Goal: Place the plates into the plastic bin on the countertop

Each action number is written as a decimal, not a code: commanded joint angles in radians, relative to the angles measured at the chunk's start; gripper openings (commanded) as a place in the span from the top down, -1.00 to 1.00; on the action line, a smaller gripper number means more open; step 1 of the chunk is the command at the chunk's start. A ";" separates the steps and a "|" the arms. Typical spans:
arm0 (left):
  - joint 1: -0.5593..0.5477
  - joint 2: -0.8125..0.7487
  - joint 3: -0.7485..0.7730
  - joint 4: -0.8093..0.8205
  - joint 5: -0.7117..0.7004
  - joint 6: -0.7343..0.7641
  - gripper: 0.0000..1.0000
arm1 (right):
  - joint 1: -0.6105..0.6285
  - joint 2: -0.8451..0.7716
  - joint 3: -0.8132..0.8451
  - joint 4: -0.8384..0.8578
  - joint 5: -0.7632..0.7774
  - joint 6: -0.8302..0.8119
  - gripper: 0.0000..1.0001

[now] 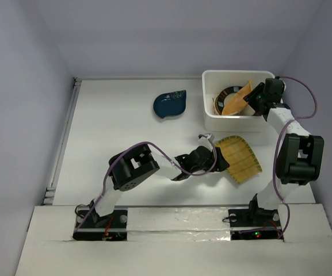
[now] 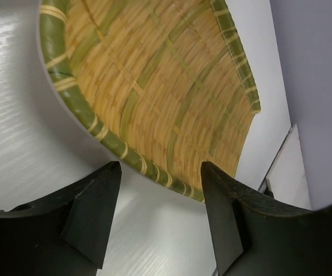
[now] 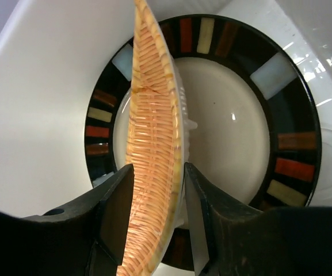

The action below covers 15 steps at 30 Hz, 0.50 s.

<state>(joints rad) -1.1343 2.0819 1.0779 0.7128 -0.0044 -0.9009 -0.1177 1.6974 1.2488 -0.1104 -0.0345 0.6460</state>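
Gleaming white countertop (image 1: pixel 125 149), lavender walls (image 1: pixel 22 115).

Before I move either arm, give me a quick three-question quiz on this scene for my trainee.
1. True or false: the navy leaf plate lies on the countertop, outside the plastic bin.
2. What stands between the jaws of the right gripper? A) the orange woven dish B) a teal plate C) nothing
3. Name the plate just ahead of the left gripper, whose jaws stand open.
Key: 1 true; 2 A; 3 the yellow-green ribbed plate.
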 commanded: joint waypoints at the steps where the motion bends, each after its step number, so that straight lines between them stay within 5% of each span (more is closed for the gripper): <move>1: -0.012 0.027 0.008 0.030 -0.072 -0.035 -0.10 | -0.005 -0.045 0.034 0.000 0.024 -0.034 0.07; 6: -0.012 0.052 -0.009 0.073 -0.121 -0.072 0.04 | -0.005 -0.192 -0.041 0.038 0.031 -0.023 0.07; 9: -0.021 0.064 -0.012 0.099 -0.149 -0.082 0.29 | -0.005 -0.333 -0.104 0.084 0.022 -0.003 0.06; 11: -0.021 0.064 -0.022 0.129 -0.161 -0.082 0.92 | -0.005 -0.410 -0.196 0.157 -0.013 0.024 0.02; 15: -0.021 0.006 -0.084 0.194 -0.161 -0.078 1.00 | -0.005 -0.619 -0.412 0.276 -0.157 0.053 -0.18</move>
<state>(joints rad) -1.1511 2.1246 1.0595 0.8963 -0.1223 -1.0092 -0.1177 1.1610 0.9409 0.0387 -0.0841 0.6720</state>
